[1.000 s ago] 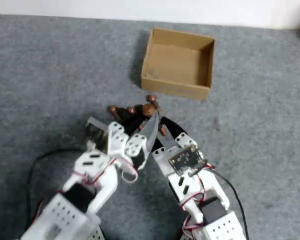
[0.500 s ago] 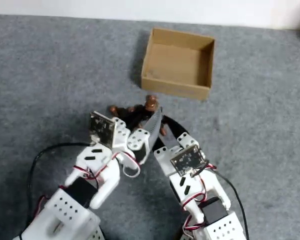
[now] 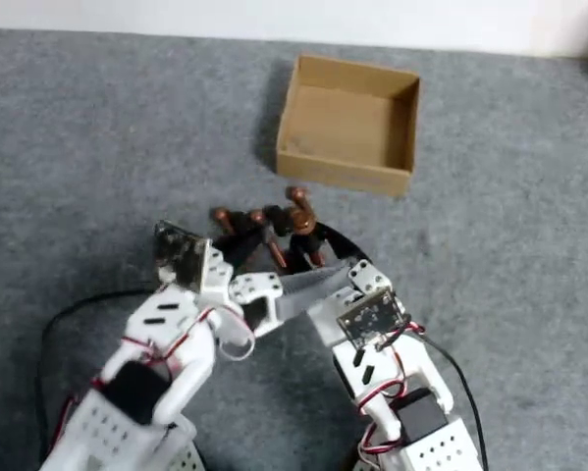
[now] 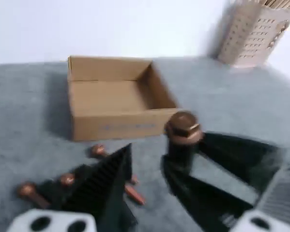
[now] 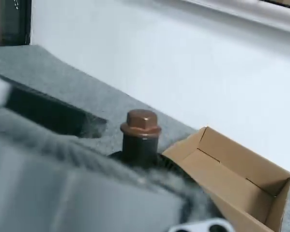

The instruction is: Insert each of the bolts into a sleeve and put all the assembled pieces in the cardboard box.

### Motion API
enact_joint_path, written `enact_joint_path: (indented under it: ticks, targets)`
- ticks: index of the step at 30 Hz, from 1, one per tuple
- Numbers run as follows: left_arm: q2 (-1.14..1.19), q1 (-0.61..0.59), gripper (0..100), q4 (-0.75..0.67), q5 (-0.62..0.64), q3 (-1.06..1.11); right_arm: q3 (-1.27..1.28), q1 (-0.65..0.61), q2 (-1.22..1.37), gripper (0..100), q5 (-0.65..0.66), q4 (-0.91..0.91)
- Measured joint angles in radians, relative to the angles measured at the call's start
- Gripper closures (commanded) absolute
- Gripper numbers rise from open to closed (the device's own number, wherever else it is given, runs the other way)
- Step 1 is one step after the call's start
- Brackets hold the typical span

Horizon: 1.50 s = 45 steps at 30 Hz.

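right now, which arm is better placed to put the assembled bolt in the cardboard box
Right. The right gripper holds the bolt, seated in its sleeve, upright, with the cardboard box just beyond. The left gripper is open beside it, holding nothing.

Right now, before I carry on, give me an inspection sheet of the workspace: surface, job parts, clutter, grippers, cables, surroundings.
Surface: grey felt-like mat, lying flat.
Job's things: cardboard box empty; one bolt seated upright in a dark sleeve; loose bolts lying on the mat in front of the box.
Clutter: pale perforated holder at the mat's far edge.
Grippers: right gripper shut on the sleeve; left gripper open beside it.
Cables: black cable loops on the mat by the left arm; second cable trails beside the right arm.
Surroundings: white wall.
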Motion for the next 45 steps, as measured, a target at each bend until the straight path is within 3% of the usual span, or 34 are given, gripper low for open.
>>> enact_joint_path:
  ticks: [6,12,15,19,24,30,37,41,45]
  targets:
    - [-0.328,0.011,74,0.157,-0.002,-0.002,0.000,0.000,0.000,99.5,0.000,0.000]
    - [-0.275,-0.061,99,0.163,-0.002,-0.005,0.000,0.000,0.000,99.5,0.000,0.000]
    - [-0.155,-0.183,99,0.110,-0.026,-0.003,0.000,0.000,0.000,99.5,0.000,0.000]
    - [0.078,-0.354,99,-0.005,-0.195,-0.003,0.000,0.014,0.002,99.5,0.000,0.048]
    - [0.491,-0.391,99,-0.172,-0.264,-0.087,0.000,0.037,0.002,99.5,0.025,0.087]
    - [1.031,-0.500,99,-0.230,-0.247,-0.324,-0.040,0.121,0.078,99.5,0.061,0.103]
    - [1.146,-0.528,99,-0.232,-0.198,-0.393,-0.473,0.264,0.677,99.5,0.068,0.052]
    - [1.157,-0.528,99,-0.232,-0.198,-0.394,-0.913,0.342,1.212,99.5,0.068,0.071]
    - [1.160,-0.528,99,-0.238,-0.198,-0.394,-1.459,0.410,1.777,99.5,0.069,0.255]
